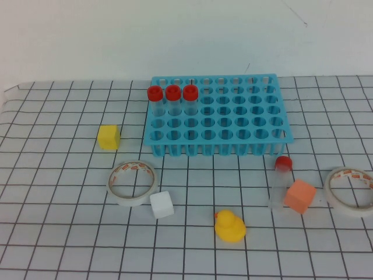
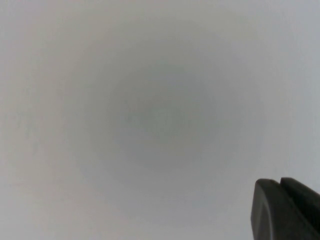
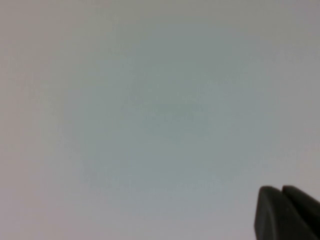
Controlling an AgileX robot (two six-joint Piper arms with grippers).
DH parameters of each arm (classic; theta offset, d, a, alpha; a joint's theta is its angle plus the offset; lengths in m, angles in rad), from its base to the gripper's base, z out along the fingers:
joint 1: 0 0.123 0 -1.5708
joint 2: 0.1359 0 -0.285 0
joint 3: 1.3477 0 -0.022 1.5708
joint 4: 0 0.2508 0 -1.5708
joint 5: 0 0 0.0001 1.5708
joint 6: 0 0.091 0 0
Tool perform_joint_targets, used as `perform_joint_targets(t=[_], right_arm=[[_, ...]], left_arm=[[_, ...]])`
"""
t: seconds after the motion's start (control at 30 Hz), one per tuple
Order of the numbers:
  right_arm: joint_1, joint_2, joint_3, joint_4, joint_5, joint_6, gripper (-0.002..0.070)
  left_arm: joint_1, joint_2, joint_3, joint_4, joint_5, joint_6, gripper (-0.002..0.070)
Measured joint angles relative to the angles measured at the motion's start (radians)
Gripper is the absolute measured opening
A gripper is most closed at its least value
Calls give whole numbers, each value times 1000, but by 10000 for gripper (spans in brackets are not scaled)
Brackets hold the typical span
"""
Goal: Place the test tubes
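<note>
A blue test tube rack (image 1: pixel 233 137) stands at the back middle of the gridded table. Three red-capped tubes (image 1: pixel 172 100) stand upright side by side in its left holes. One more red-capped clear test tube (image 1: pixel 281 181) lies on the table in front of the rack's right end, touching an orange cube (image 1: pixel 300 196). Neither arm appears in the high view. My left gripper (image 2: pixel 279 186) is shut with its dark fingers pressed together, facing a blank pale surface. My right gripper (image 3: pixel 281 191) is likewise shut and holds nothing, against the same blank background.
A yellow cube (image 1: pixel 109 137) sits left of the rack. A tape roll (image 1: pixel 132 182) and a white cube (image 1: pixel 161 205) lie front left. A yellow rubber duck (image 1: pixel 229 226) sits front centre. Another tape roll (image 1: pixel 351 191) lies at the right edge.
</note>
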Motion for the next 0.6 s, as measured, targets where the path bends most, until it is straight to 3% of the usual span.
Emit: perform_joint_targets(t=[0.17,0.2,0.47,0.6], right_arm=[[0,145,-178,4,175,-131,-1],[0,212,-229,6,267,-141,-1],[0,507,-405,205,687,-88,-1],[0,689,-471,394,935,-208,-1]], left_arm=[[0,155,-244,66,372,4,-1],[0,230,-327,94,515,13,-1],[0,397,-400,112,784,16,-1],[0,426,-351,66,844,-36,-1]])
